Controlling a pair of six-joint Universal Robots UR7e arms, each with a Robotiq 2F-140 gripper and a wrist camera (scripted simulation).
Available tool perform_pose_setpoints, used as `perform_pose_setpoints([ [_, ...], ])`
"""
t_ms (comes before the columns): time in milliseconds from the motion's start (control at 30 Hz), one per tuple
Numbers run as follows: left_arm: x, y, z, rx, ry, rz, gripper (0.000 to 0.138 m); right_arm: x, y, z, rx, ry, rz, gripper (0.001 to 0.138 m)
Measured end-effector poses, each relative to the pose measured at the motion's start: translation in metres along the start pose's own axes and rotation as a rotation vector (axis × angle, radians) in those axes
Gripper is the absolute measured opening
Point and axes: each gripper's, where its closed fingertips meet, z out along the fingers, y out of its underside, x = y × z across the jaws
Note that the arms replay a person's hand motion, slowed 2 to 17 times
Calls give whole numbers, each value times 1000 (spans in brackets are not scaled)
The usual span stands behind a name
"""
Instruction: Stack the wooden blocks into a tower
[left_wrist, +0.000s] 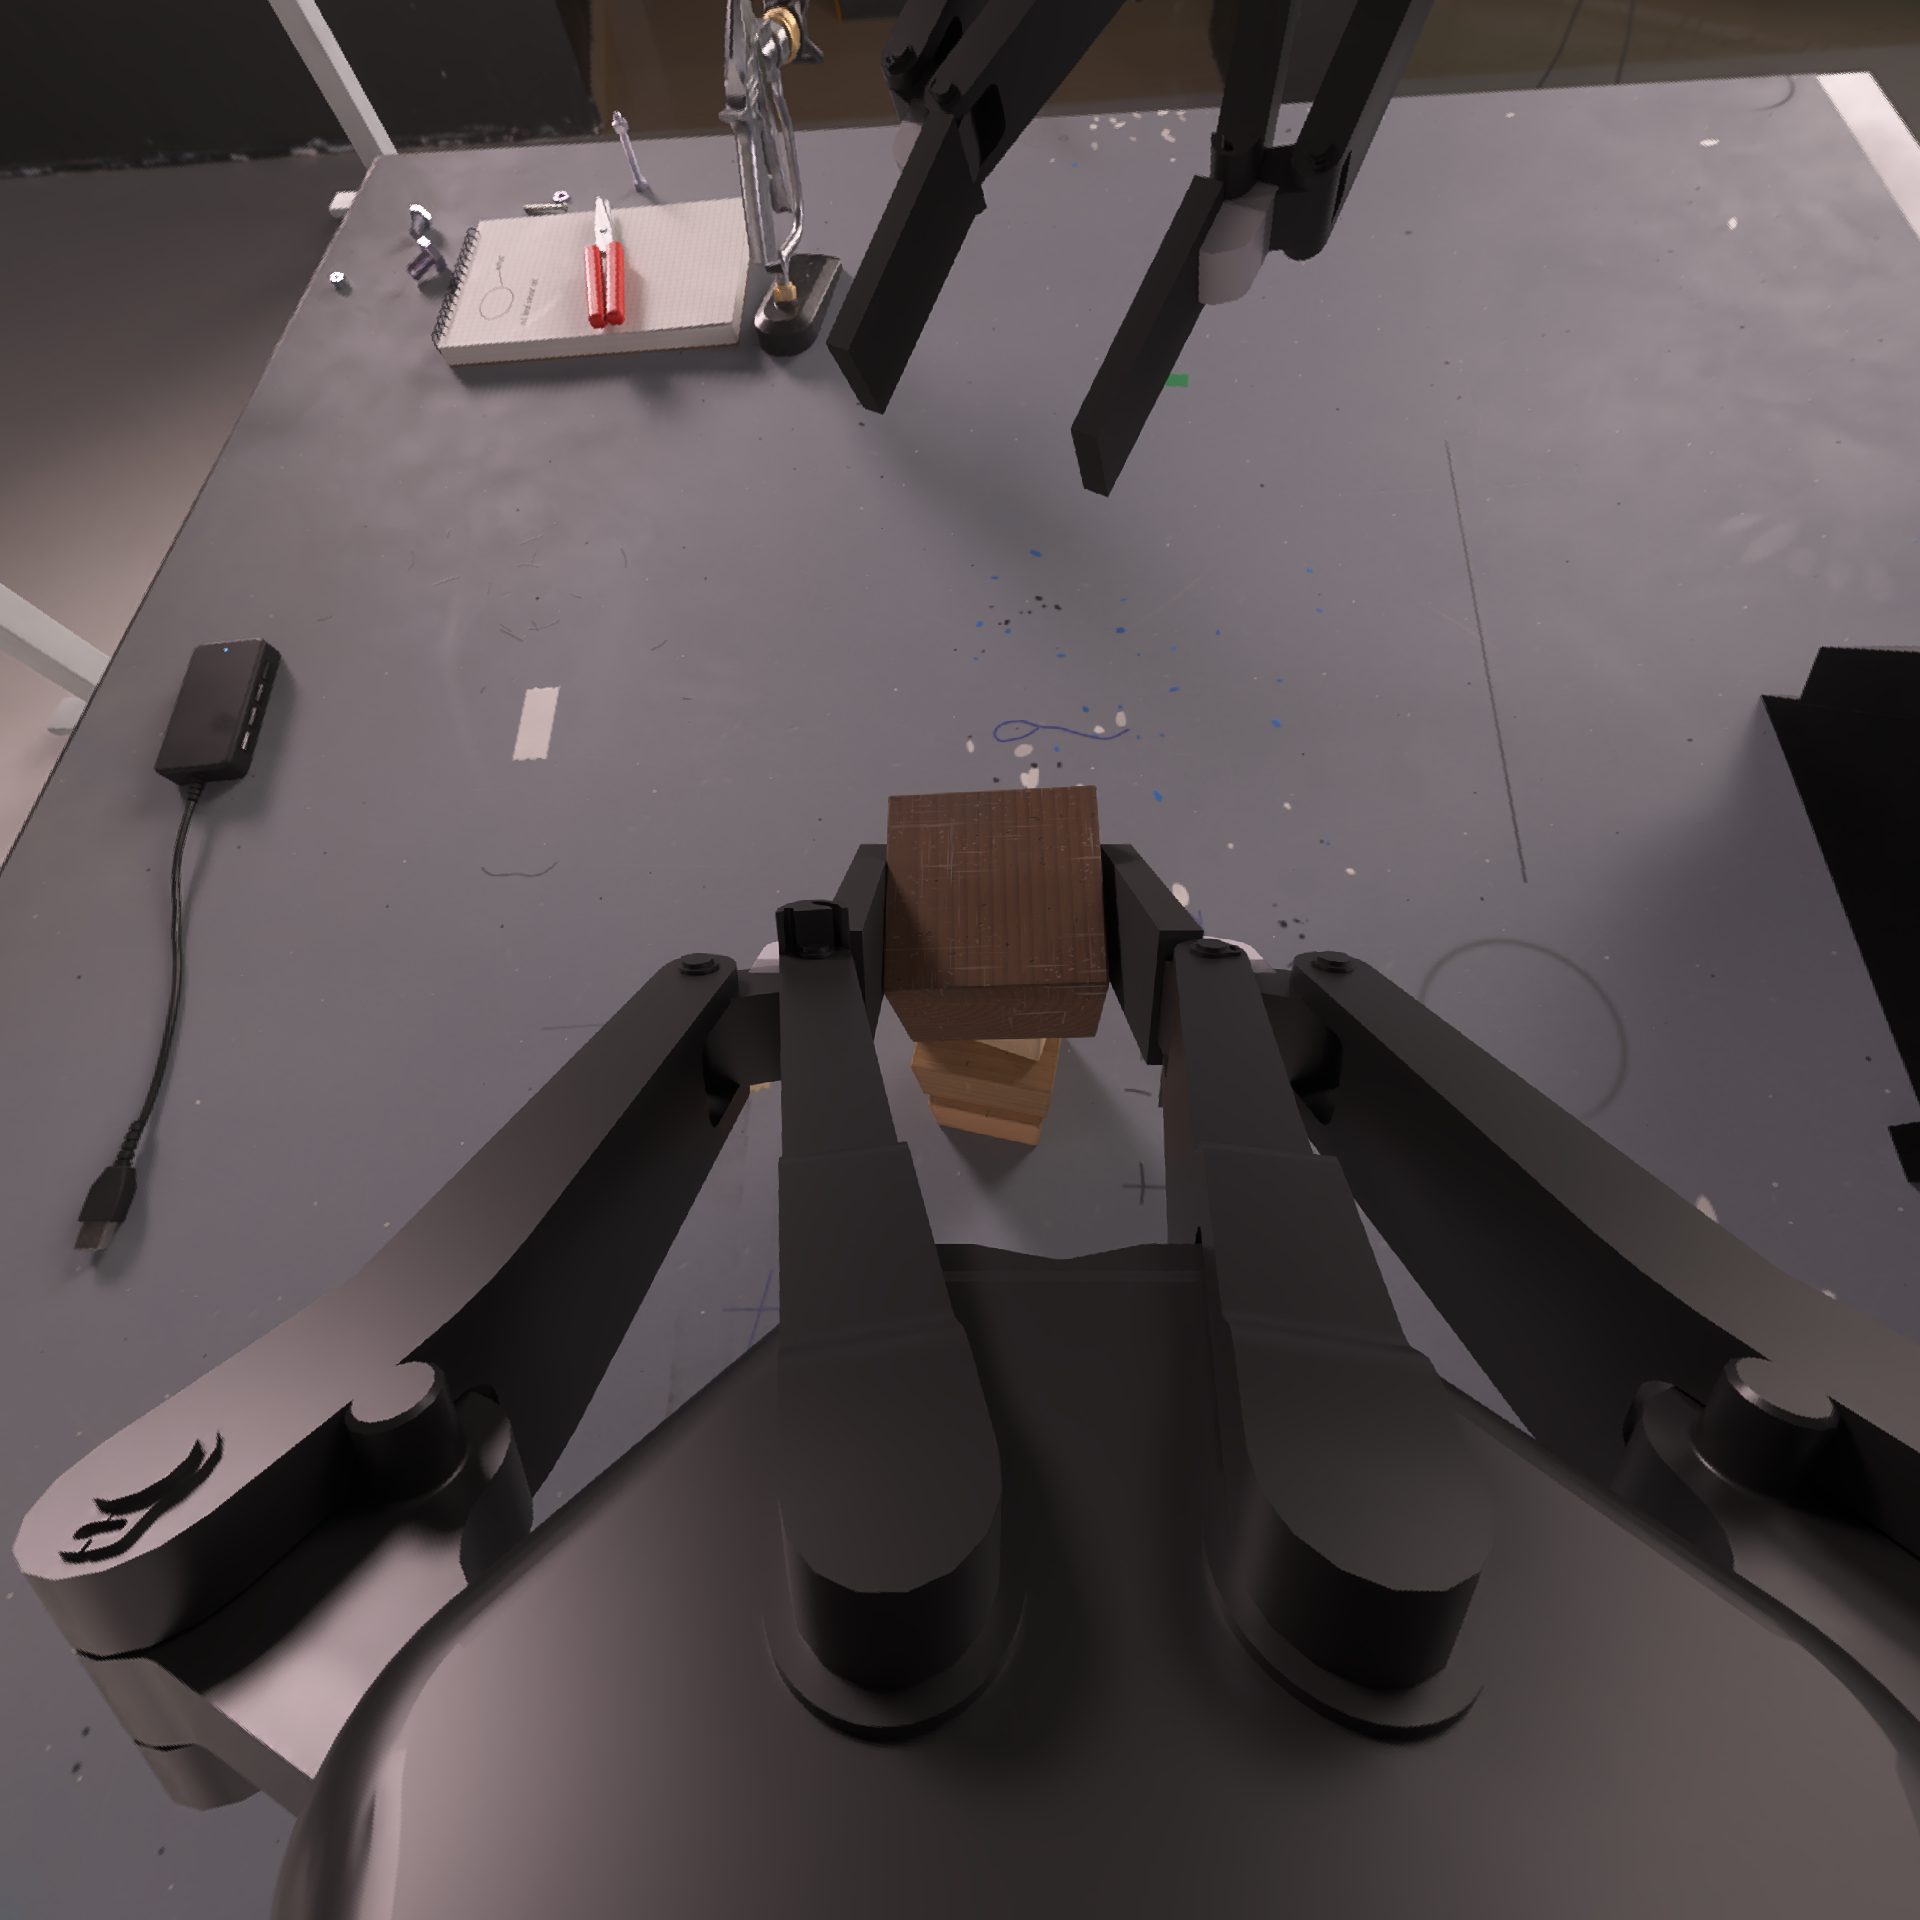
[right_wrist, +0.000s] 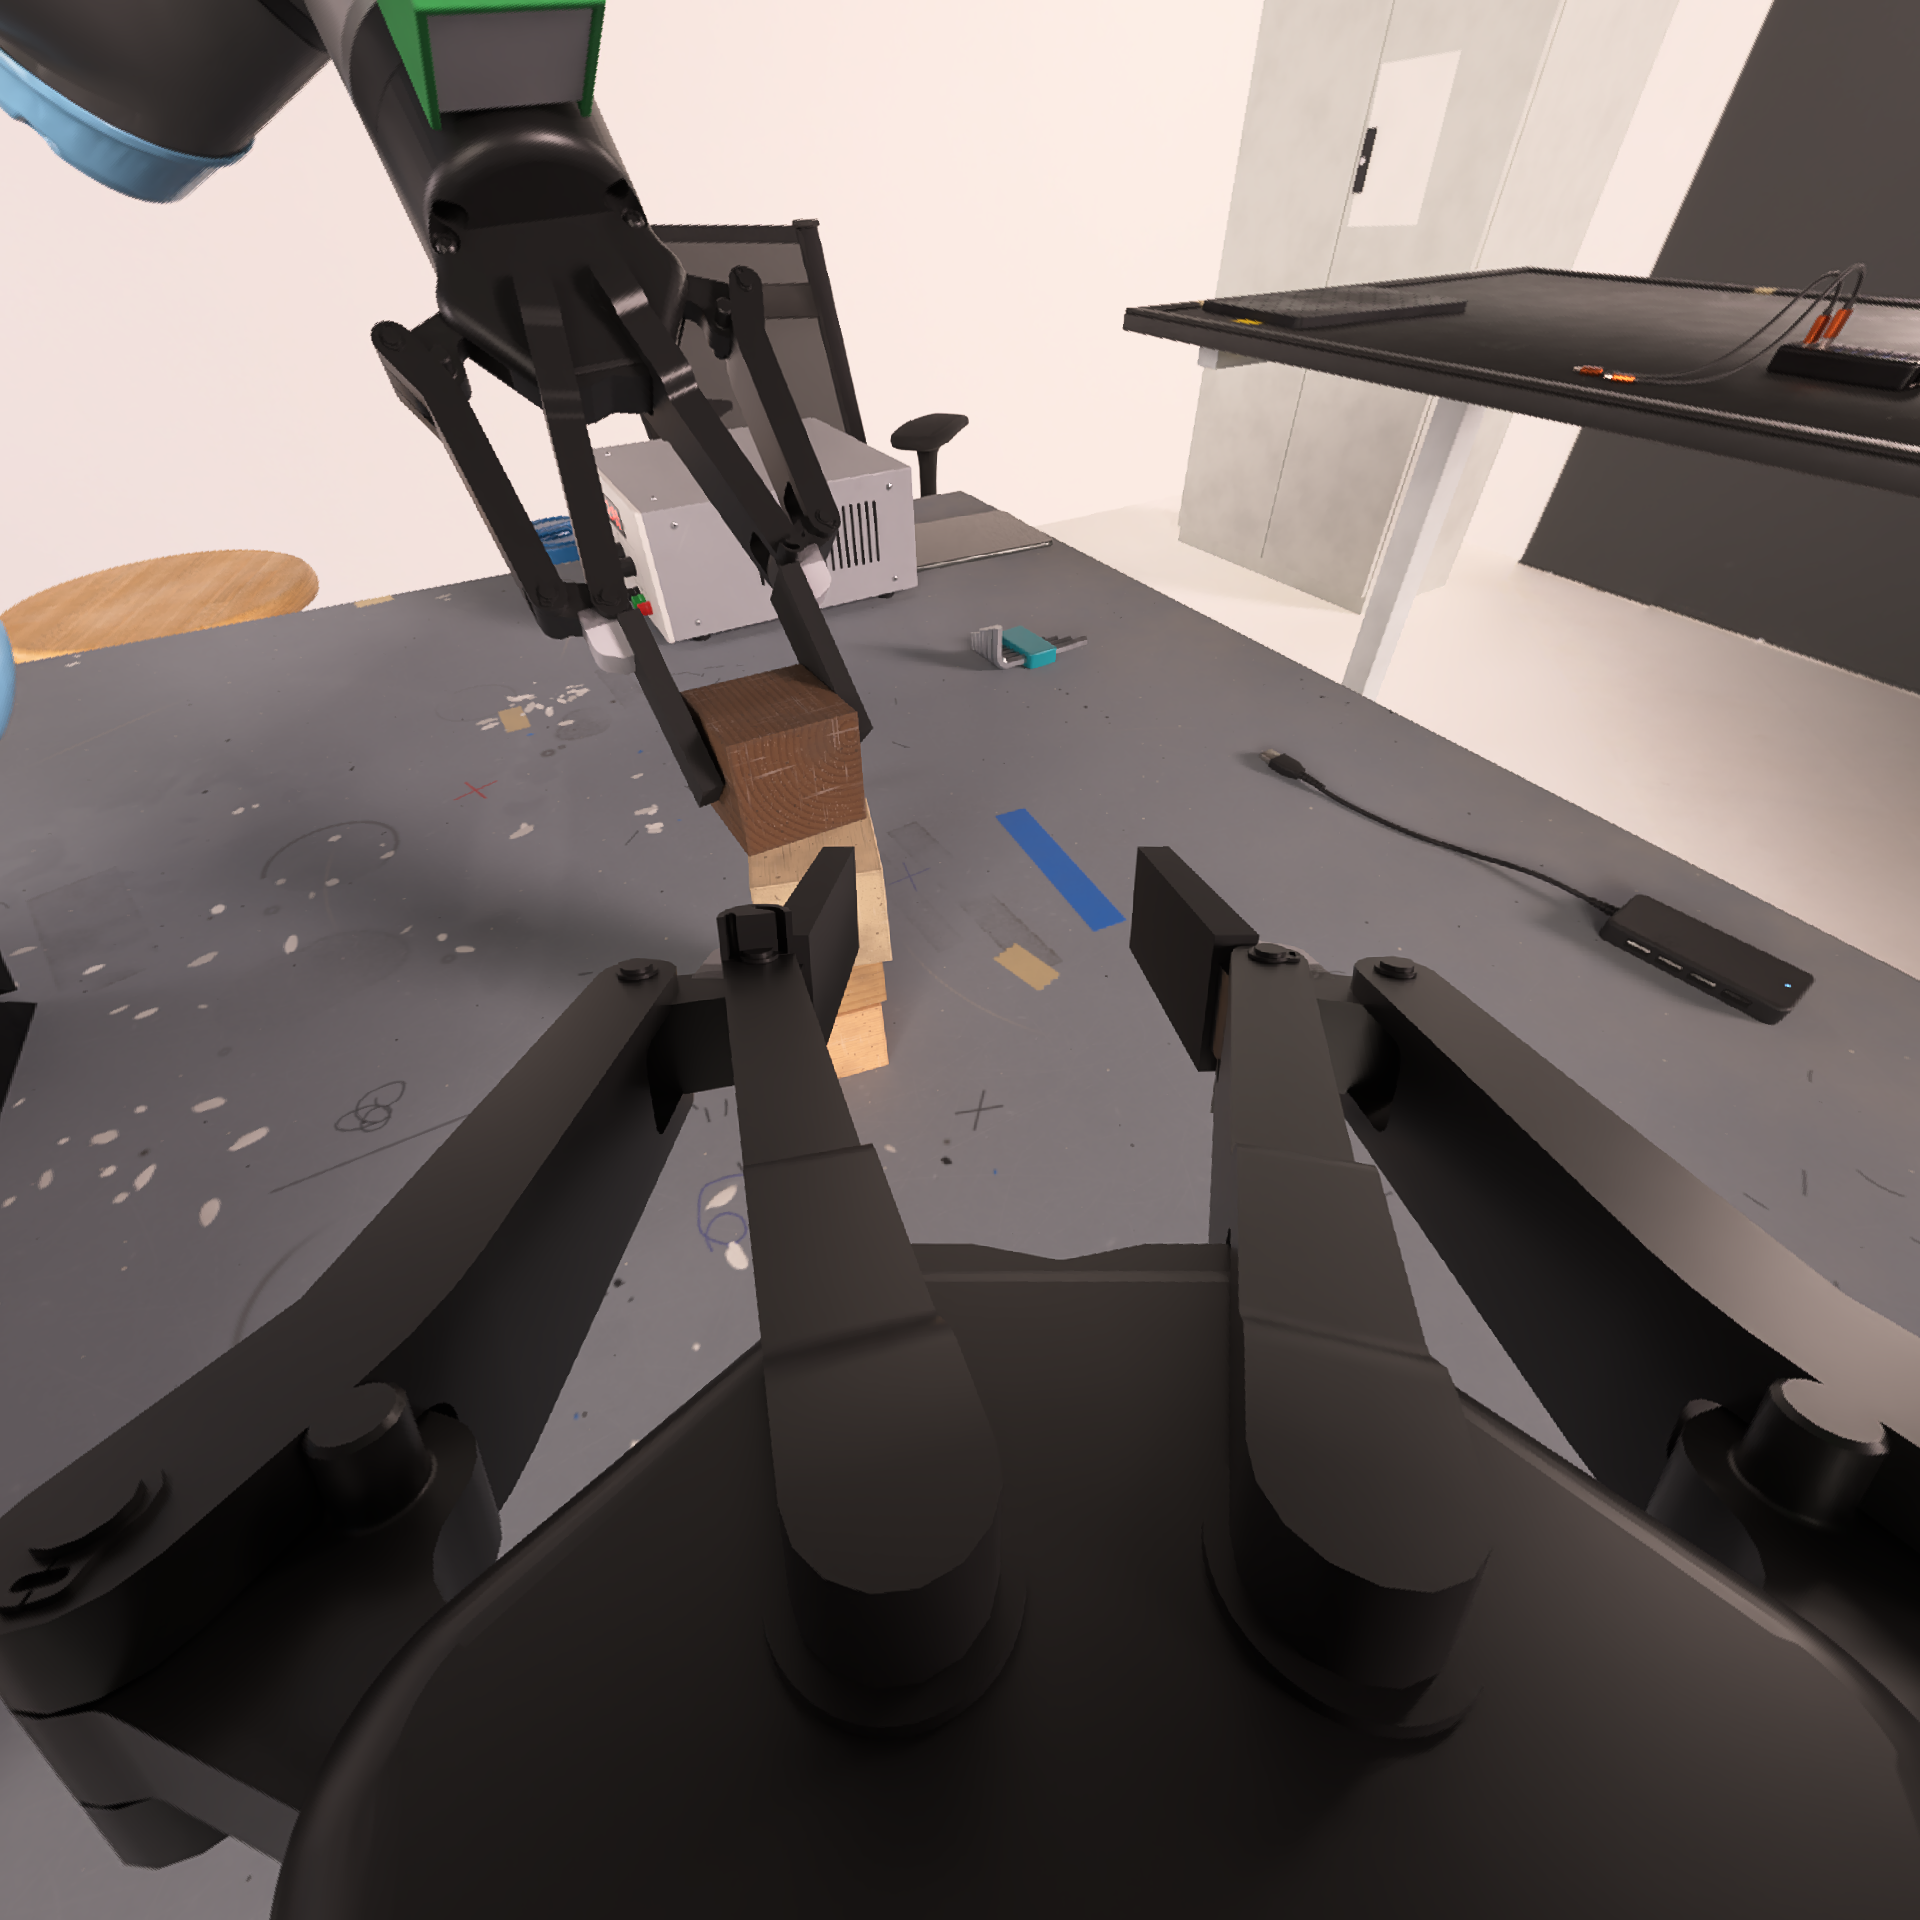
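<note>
Left end effector: you are gripping the dark block, seating it on the pale stack.
Release: you are wanting it square and settled first.
Right end effector: spread, holding nothing.

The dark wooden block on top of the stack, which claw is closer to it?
Left. The left claw is shut on the dark wooden block, a finger on each side. The right claw is open and empty, off to the side.
</note>
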Motion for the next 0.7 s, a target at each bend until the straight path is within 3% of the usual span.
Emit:
perform_pose_setpoints([
  [700,-1,-1,5,-5,-4,17,53,1,4,6,-17,-7,7,71],
])
